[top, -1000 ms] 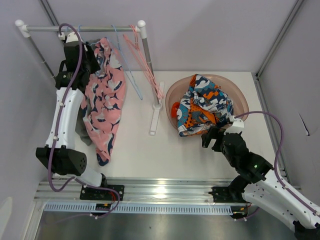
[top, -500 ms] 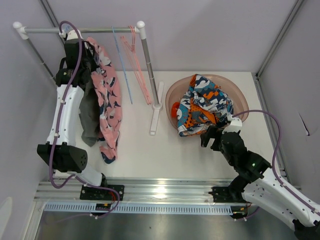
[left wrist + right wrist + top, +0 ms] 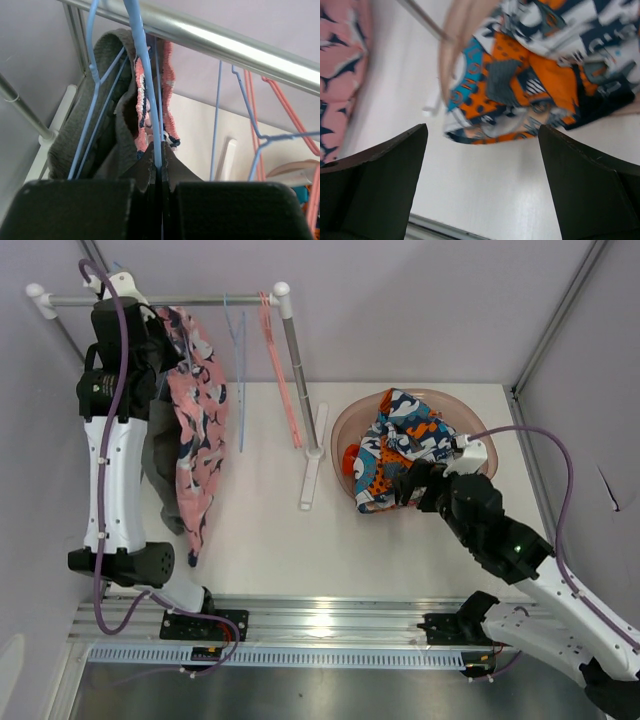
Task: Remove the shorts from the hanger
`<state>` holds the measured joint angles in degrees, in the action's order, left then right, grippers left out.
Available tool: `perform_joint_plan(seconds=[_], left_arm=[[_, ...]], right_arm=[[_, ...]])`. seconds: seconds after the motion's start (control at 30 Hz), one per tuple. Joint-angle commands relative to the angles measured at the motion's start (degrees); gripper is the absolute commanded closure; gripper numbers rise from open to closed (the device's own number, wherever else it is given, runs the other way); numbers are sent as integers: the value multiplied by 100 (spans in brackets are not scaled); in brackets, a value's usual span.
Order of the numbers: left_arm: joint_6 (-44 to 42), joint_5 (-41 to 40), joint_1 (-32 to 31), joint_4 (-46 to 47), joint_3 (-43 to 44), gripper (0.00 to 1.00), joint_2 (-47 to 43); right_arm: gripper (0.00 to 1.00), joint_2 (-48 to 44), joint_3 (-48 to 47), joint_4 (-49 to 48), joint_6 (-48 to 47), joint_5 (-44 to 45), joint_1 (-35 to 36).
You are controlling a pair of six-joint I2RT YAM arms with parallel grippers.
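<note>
Pink patterned shorts (image 3: 195, 405) hang from a blue wire hanger (image 3: 145, 75) on the metal rail (image 3: 200, 298). Their waistband (image 3: 150, 100) bunches just beyond my left gripper (image 3: 159, 161), which is shut on the hanger's wire below the rail. In the top view the left gripper (image 3: 155, 335) sits against the upper edge of the shorts. Grey shorts (image 3: 160, 475) hang on a second blue hanger (image 3: 92, 75) just to the left. My right gripper (image 3: 408, 485) is open and holds nothing, well above the table (image 3: 485, 170) at the front edge of the basket.
An empty blue hanger (image 3: 237, 340) and pink hangers (image 3: 275, 350) hang further right on the rail. The rack's post (image 3: 300, 380) and foot (image 3: 312, 470) stand mid-table. A pink basket (image 3: 480, 435) at the right holds orange and blue shorts (image 3: 405, 445).
My left gripper has shut on the hanger wire and moved left along the rail, swinging the pink shorts left. The right arm has moved up towards the basket, still open.
</note>
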<state>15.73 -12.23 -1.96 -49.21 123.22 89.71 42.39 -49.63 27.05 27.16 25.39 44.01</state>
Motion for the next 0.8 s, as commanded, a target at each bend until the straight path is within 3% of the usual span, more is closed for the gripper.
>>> perform_joint_plan(seconds=[0.0,0.07,0.17,0.27,0.37,0.53,0.77], left_arm=[[141,238,-94,52,448,100,-384],[176,309,-147,-1,405,100,-498],[176,335,-209,43,116,100,-656],[211,414,-217,78,-130,100,-823],[220,502,-244,122,-324,100,-973],[238,634,-244,184,-799,100,-1245],[212,713,-244,298,-1256,100,-1561]], right_arm=[[1,329,-837,-690,-490,-822,90],[1,576,-1353,-946,-667,-1733,247],[1,1296,-1996,-1272,-983,-2134,903],[1,2262,-3094,-1255,-1545,-1418,2010],[1,3334,-4210,-1202,-1854,-1020,2637],[1,4880,-5564,-1298,-1565,-922,2981],[1,6279,-6654,-1404,-1231,-834,3184]])
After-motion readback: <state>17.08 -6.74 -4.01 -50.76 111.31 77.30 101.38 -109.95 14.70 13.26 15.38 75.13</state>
